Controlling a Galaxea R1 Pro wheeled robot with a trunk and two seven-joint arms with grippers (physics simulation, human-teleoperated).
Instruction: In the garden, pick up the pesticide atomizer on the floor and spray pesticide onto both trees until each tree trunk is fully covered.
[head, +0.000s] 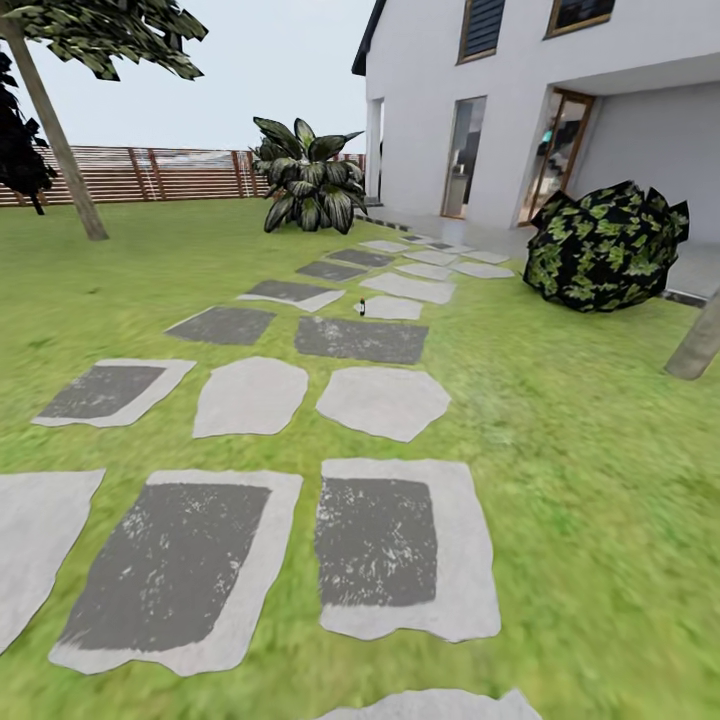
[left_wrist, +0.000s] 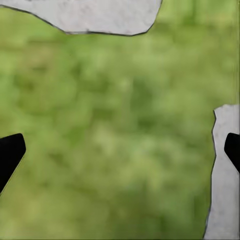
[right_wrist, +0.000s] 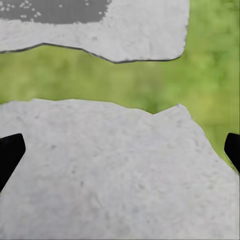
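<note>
Far up the stone path a small dark bottle-like object, likely the pesticide atomizer (head: 360, 306), stands at the edge of a pale slab; it is too small to make out in detail. One tree trunk (head: 58, 140) leans at the back left of the lawn (head: 590, 450), with ragged foliage above. A second trunk (head: 697, 345) shows at the right edge. My left gripper (left_wrist: 120, 152) hangs open over grass, its black fingertips (left_wrist: 10, 156) wide apart. My right gripper (right_wrist: 120, 150) is open over a pale stone slab, with nothing between its fingers.
Grey and dark stepping stones (head: 380, 545) run from the near ground toward the white house (head: 520, 100). A round dark bush (head: 605, 245) sits at the right and a broad-leaved plant (head: 305, 180) at the back. The brown slat fence (head: 160, 172) closes the far side.
</note>
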